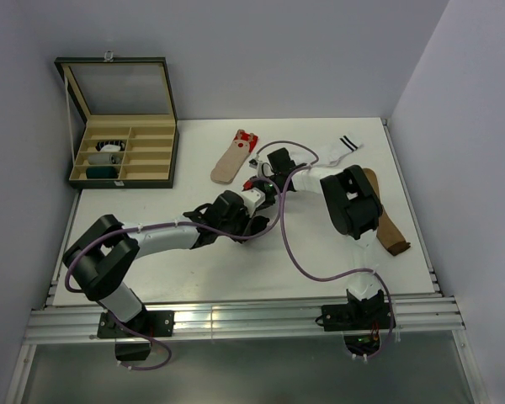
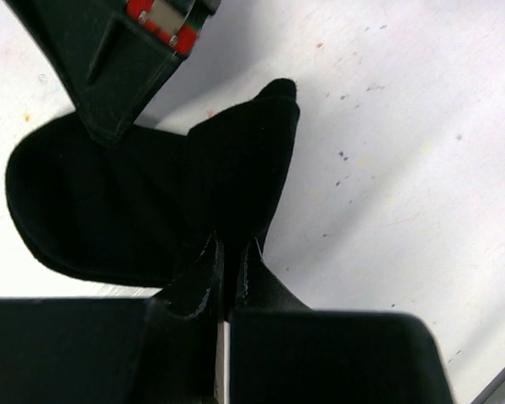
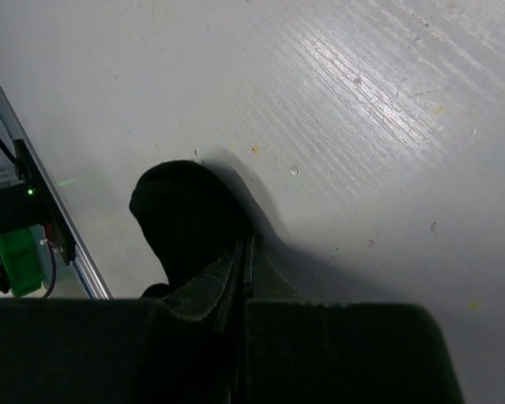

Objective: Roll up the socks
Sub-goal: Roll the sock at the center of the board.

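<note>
Both jaws are closed on the same thing. The left gripper (image 2: 230,252) has its fingers pressed together on a fold of the black sock (image 2: 109,202). The fabric comes up out of the pinch in a peak. The rest of the sock spreads left in a rounded lobe, flat on the white table (image 1: 194,269).

The right gripper (image 3: 242,252) is also clamped tight on black fabric. A rounded lump of the sock bulges just past its fingertips, up and to the left. In the left wrist view the right gripper's body sits over the top-left part of the sock, so the two pinch points are close together.

From the top camera the two grippers meet mid-table. The black sock is mostly hidden under them, and I can't make out its outline there.

- The beige sock (image 1: 231,162) with a red cuff lies flat just left of the grippers, apart from them.
- The white sock (image 1: 340,150) with dark cuff stripes lies to the right, toward the back.
- The brown sock (image 1: 389,225) lies along the right edge, partly under the right arm.
- The open box (image 1: 172,160) stands at the far left, with small bundles in its left compartments that are too small to identify.
</note>
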Action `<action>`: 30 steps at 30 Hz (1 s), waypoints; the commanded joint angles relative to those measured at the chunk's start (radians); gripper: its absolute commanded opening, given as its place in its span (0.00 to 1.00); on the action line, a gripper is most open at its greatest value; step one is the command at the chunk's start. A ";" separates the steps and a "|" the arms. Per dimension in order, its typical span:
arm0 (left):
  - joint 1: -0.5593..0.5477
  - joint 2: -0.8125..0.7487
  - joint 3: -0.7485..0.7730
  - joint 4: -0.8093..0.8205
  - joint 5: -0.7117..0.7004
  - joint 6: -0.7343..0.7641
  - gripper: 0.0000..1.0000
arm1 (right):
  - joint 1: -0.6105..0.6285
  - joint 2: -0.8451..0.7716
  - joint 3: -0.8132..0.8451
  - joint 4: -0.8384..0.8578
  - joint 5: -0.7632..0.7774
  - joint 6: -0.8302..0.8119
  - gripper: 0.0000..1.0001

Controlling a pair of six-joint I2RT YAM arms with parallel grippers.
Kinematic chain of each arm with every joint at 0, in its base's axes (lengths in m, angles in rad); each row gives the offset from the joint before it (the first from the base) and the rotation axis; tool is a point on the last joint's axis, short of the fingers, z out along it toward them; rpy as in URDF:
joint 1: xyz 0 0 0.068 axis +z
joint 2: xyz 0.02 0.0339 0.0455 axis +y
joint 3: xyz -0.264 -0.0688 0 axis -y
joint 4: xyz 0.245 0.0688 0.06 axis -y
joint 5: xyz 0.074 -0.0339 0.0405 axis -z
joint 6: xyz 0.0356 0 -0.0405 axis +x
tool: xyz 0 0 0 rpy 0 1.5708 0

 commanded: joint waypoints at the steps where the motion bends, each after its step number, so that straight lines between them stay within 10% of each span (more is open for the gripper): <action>1: -0.032 -0.032 0.046 -0.022 0.027 -0.001 0.01 | -0.027 -0.015 -0.028 0.028 0.176 -0.033 0.00; 30: 0.060 0.144 0.103 -0.169 0.152 -0.110 0.01 | -0.063 -0.023 -0.033 0.040 0.235 0.015 0.00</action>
